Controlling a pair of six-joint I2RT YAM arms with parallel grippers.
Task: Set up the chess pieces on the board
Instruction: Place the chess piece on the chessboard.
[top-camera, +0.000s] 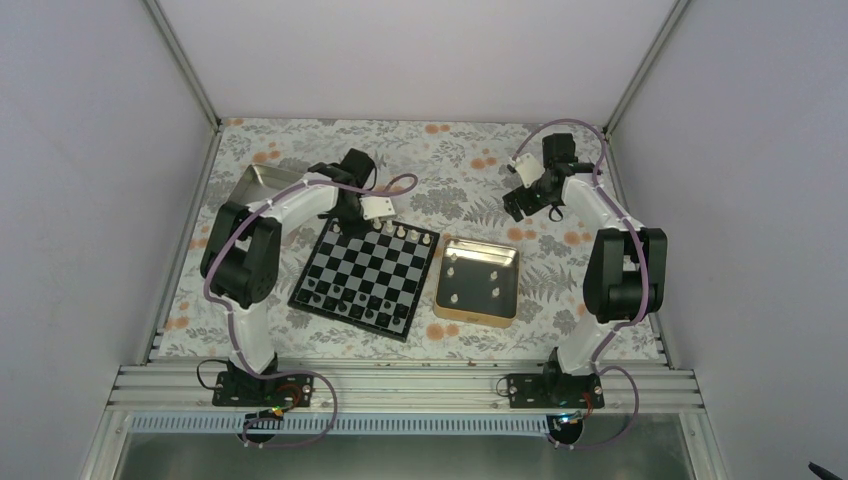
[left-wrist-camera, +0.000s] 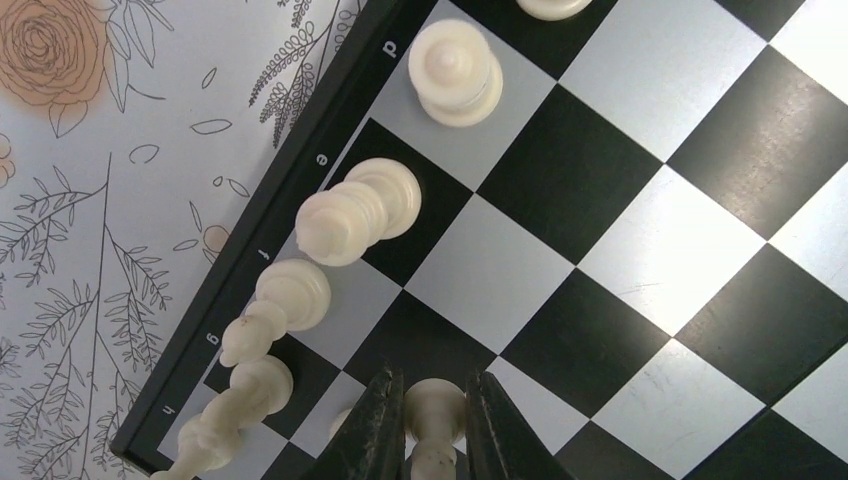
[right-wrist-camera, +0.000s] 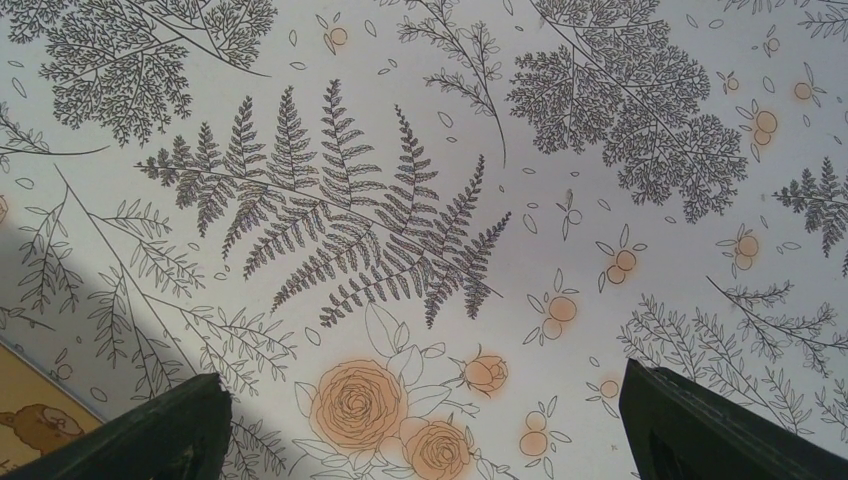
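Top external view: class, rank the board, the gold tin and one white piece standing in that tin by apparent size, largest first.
1. board
2. gold tin, clearly smaller
3. white piece, by far the smallest

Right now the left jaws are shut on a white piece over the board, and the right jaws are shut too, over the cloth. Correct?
No: the right jaws are wide open and empty over the cloth, as the right wrist view shows. The left jaws are shut on a white piece over the board, as you said.
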